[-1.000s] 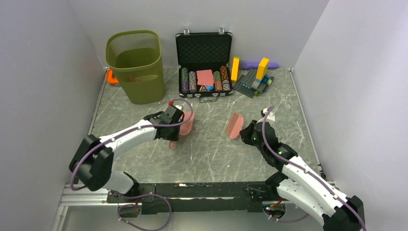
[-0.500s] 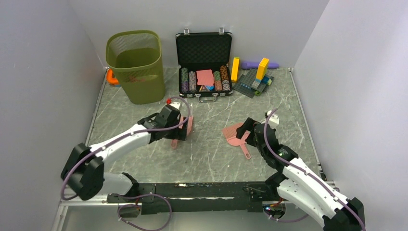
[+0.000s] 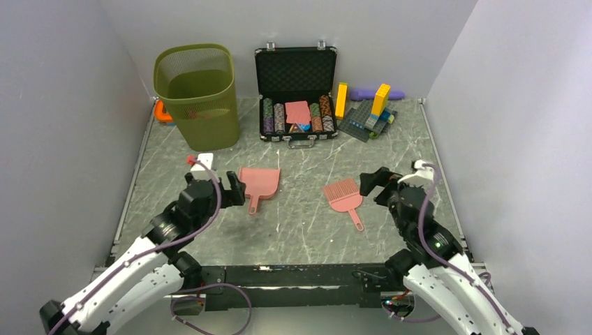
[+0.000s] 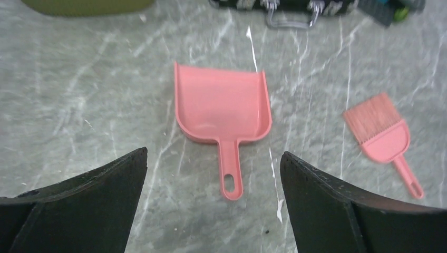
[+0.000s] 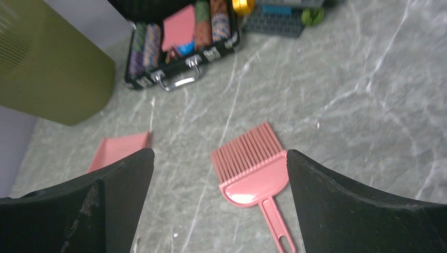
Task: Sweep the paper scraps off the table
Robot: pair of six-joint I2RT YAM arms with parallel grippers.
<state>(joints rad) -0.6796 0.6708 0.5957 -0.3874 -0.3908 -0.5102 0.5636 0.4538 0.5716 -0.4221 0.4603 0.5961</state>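
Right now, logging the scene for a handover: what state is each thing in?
Dustpan: lying flat, empty, unheld.
Brush: lying flat, unheld.
Case: lid open, chips inside.
Bin: upright.
Left gripper: open, empty.
Right gripper: open, empty.

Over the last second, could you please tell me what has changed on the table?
The left pincer set the dustpan down flat and let go; the right pincer laid the brush to its right, apart from it, and released it. Both pincers are now open and have risen well above the table. The bin, the chip case and the toy bricks stayed put.
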